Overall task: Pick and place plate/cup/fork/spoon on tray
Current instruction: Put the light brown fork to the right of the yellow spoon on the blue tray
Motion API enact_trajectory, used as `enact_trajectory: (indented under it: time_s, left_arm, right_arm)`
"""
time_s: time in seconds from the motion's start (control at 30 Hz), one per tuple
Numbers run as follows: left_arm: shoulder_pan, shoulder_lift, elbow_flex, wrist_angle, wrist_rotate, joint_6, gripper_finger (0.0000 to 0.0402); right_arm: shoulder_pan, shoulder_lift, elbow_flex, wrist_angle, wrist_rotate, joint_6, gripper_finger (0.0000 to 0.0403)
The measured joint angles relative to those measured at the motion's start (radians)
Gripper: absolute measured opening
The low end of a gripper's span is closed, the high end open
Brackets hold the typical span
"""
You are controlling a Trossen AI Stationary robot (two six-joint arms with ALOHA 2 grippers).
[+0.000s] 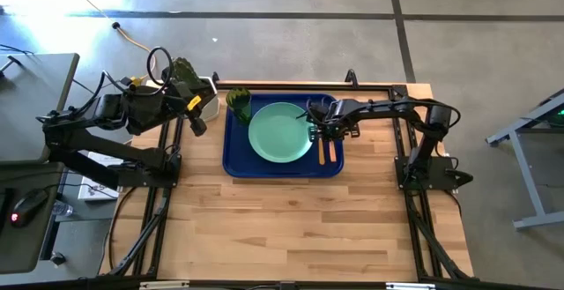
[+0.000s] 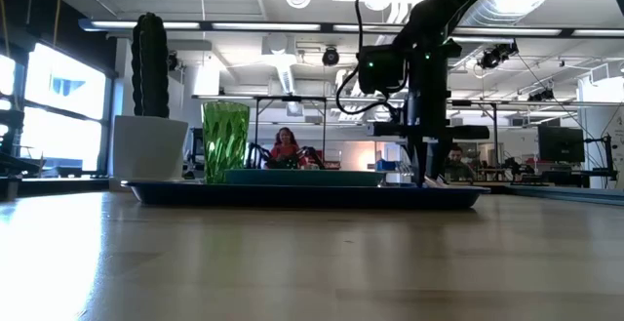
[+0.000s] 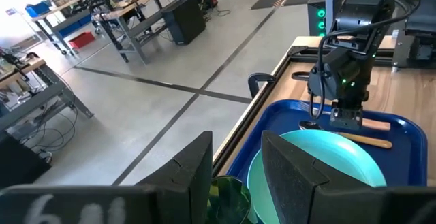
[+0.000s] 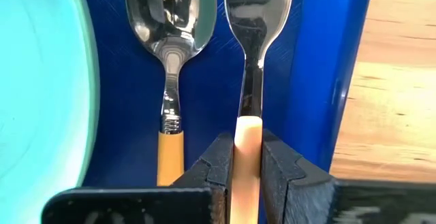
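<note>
Pinkish-orange, the fork (image 4: 246, 125) handle sits pinched between the right gripper (image 4: 244, 166) fingers, tines lying on the blue tray (image 4: 310, 81) just beside the spoon (image 4: 170, 81), between it and the rim. Plate (image 1: 280, 132) and cup (image 1: 239, 103) already rest on the tray. This looks like the last placement; next the jaws should part and lift straight up. The left gripper (image 3: 235, 173) waits open off the tray's far end.

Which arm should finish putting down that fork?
The right one, likely: the right gripper is shut on the fork, over the tray beside the spoon. The left gripper waits near the cup.
</note>
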Motion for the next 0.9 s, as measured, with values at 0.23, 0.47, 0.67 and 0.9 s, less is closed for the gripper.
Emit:
enact_trajectory:
  time_s: [0.23,0.47,0.67,0.9]
  left_arm:
    - [0.000,0.000,0.000,0.000,0.000,0.000,0.0115]
    - [0.000,0.000,0.000,0.000,0.000,0.000,0.0115]
    - [0.000,0.000,0.000,0.000,0.000,0.000,0.0115]
    - [0.000,0.000,0.000,0.001,-0.002,0.000,0.0115]
  right_arm:
    - [0.000,0.000,0.000,0.001,0.024,0.014,0.0025]
    - [0.004,0.000,0.000,0.004,0.028,0.020,0.0025]
    - [0.008,0.012,0.000,0.005,0.025,0.020,0.0025]
    - [0.008,0.051,0.000,0.009,0.017,0.031,0.0025]
